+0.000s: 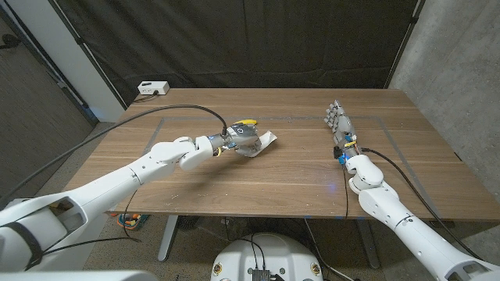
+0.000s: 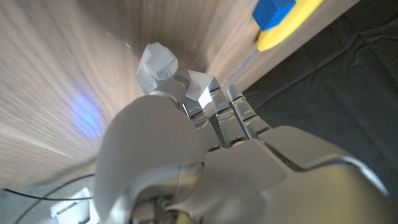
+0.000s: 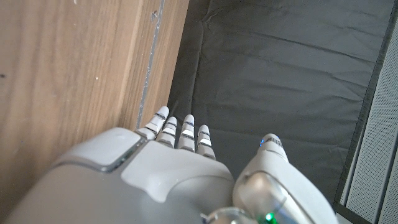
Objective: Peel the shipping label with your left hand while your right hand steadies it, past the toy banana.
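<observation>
Table (image 1: pixel 258 176) of wood across the middle of the head frame, dark curtain behind. Left of centre, left hand (image 1: pixel 241 140) closed around crumpled white paper, presumably the shipping label (image 1: pixel 266 141), one corner poking out toward frame right. In the left wrist frame, fingers (image 2: pixel 214 102) curled on that white wad (image 2: pixel 157 62). Just above the hand, toy banana (image 1: pixel 247 122), yellow beside a blue block, barely peeking out. At right of centre, well apart from the label, right hand (image 1: pixel 341 123) standing on edge, fingers straight and spread, grasping nothing, steadying nothing. Probably light, limp, easily torn; sticky on one face. Best pinched at a free corner, pulled slowly and low.
</observation>
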Available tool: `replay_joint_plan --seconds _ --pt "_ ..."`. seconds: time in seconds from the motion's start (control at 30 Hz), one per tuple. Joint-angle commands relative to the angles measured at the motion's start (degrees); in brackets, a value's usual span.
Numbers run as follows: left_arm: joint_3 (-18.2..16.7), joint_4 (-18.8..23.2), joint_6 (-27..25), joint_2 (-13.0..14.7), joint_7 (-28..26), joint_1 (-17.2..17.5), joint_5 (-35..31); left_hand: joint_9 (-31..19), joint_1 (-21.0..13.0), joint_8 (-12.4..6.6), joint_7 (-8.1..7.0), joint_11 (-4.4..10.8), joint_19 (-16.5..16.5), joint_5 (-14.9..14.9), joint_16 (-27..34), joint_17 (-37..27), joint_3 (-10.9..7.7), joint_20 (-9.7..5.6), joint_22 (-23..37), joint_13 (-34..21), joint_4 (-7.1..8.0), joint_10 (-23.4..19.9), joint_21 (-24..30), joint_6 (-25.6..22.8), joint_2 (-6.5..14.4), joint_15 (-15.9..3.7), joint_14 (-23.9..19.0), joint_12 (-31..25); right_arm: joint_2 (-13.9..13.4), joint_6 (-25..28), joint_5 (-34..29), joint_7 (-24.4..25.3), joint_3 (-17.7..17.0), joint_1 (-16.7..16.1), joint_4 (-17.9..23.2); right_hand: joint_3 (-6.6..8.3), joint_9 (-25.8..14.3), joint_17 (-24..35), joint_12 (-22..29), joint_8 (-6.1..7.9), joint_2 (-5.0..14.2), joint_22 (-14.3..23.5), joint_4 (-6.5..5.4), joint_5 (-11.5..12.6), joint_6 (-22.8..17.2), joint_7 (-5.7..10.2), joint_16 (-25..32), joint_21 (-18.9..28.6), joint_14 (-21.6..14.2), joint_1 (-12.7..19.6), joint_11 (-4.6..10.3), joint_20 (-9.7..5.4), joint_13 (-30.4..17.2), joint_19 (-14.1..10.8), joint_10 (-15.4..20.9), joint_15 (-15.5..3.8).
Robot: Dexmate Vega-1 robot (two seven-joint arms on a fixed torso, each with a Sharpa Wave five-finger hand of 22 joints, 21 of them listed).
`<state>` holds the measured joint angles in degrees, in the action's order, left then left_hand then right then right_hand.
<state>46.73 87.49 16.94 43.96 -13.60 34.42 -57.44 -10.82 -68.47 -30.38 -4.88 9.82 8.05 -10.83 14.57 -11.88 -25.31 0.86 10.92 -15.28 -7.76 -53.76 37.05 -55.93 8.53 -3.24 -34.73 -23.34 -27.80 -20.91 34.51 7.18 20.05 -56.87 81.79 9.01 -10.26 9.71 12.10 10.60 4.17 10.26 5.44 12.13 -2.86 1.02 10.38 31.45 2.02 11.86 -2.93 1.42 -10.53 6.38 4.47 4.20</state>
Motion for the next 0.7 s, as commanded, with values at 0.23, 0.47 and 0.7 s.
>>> replay_joint_plan --seconds 0.23,0.47,0.7 --pt "-5.1 -9.4 -0.3 -6.2 -26.8 4.2 16.9 -0.1 -0.3 -0.32 -0.21 1.33 2.8 0.5 -0.1 -0.7 -1.29 -0.51 0.2 -1.6 -0.12 -1.7 1.4 -1.1 0.0 -9.89 -1.9 -2.8 0.4 0.6 -1.6 1.8 0.6 0.7 0.5 0.5 -0.2 0.2 0.5 0.46 0.73 0.2 0.34 0.3 -0.9 0.16 0.9 -0.2 -2.1 0.5 0.35 0.51 -0.2 -0.7 1.1 0.28" --pt "-4.9 -10.5 0.9 -6.6 -25.9 2.7 18.7 -0.2 -0.4 -0.29 -0.35 1.29 3.2 0.7 -0.3 -0.9 -1.6 -0.39 0.3 -2.0 -0.14 -1.4 1.7 -0.9 -0.1 -9.87 -2.2 -3.0 1.0 0.1 -6.3 7.7 0.7 0.0 2.3 2.24 -0.4 0.7 2.8 2.29 0.98 0.8 2.83 -0.4 -7.8 -0.52 2.9 0.3 -12.6 5.1 0.69 2.64 -0.5 -5.6 7.9 -0.88" --pt "-2.2 -13.3 2.5 -7.6 -27.5 -0.8 15.2 -0.2 -0.5 -0.35 -0.47 1.29 3.3 0.8 -0.5 -1.0 -1.9 -0.44 0.3 -2.4 -0.14 -1.4 1.9 -1.0 -0.1 -9.95 -2.3 -3.2 1.4 1.2 -14.1 16.1 1.0 -1.2 6.5 4.93 -0.6 1.2 5.1 3.64 1.33 1.4 4.4 -1.0 -14.7 -0.93 4.5 2.0 -21.7 11.6 1.35 2.79 -0.7 -10.5 15.3 -3.74"
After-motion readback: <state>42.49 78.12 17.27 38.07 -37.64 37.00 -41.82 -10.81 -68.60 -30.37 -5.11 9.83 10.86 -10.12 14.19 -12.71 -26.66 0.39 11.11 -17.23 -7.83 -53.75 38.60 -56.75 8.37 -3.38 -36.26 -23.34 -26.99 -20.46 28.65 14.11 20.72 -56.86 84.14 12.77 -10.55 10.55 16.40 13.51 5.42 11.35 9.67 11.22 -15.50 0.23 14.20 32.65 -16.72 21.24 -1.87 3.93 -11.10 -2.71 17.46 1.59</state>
